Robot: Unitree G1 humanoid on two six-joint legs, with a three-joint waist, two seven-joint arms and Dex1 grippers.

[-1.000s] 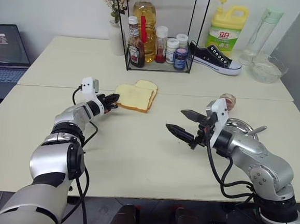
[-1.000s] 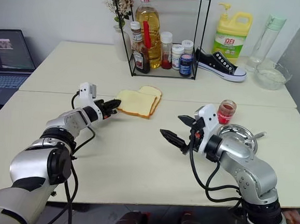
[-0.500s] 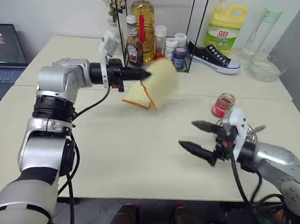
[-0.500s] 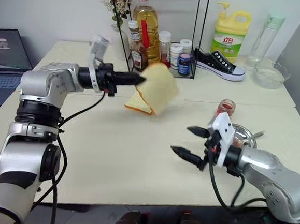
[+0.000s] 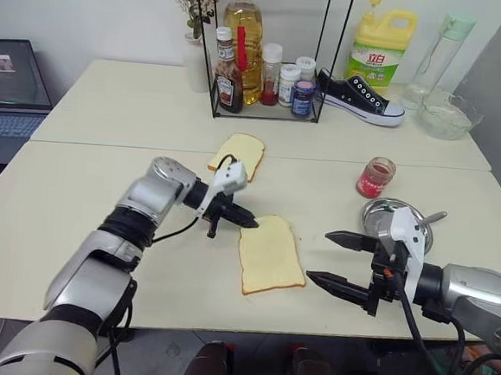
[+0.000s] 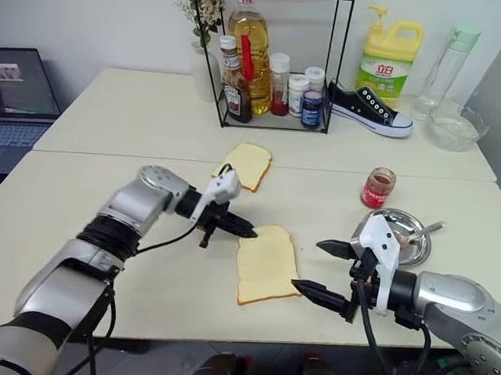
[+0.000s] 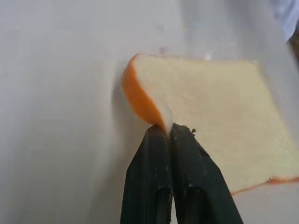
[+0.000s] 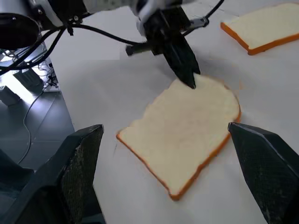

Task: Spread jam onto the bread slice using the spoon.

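Note:
A pale-yellow bread slice (image 5: 271, 254) is held low over the table near the front middle. My left gripper (image 5: 249, 224) is shut on its far corner. A second slice (image 5: 238, 152) lies farther back. My right gripper (image 5: 318, 255) hovers open just right of the near slice, its fingers spread either side of it in the right wrist view (image 8: 187, 135). The small glass jar of red jam (image 5: 376, 177) stands at the right. Behind my right wrist, the spoon (image 5: 431, 217) rests on a round steel plate (image 5: 375, 215), handle sticking out.
A wire rack (image 5: 266, 50) with oil, sauce and small jars stands at the back. Beside it lie a black sneaker (image 5: 359, 96), a yellow detergent bottle (image 5: 379, 46), a clear bottle (image 5: 439, 55) and a glass bowl (image 5: 447, 114). A laptop (image 5: 11, 82) sits far left.
My left gripper lifted the top slice off the other, swung it toward the front middle and is still carrying it low over the table. My right gripper drew back to the right, still open.

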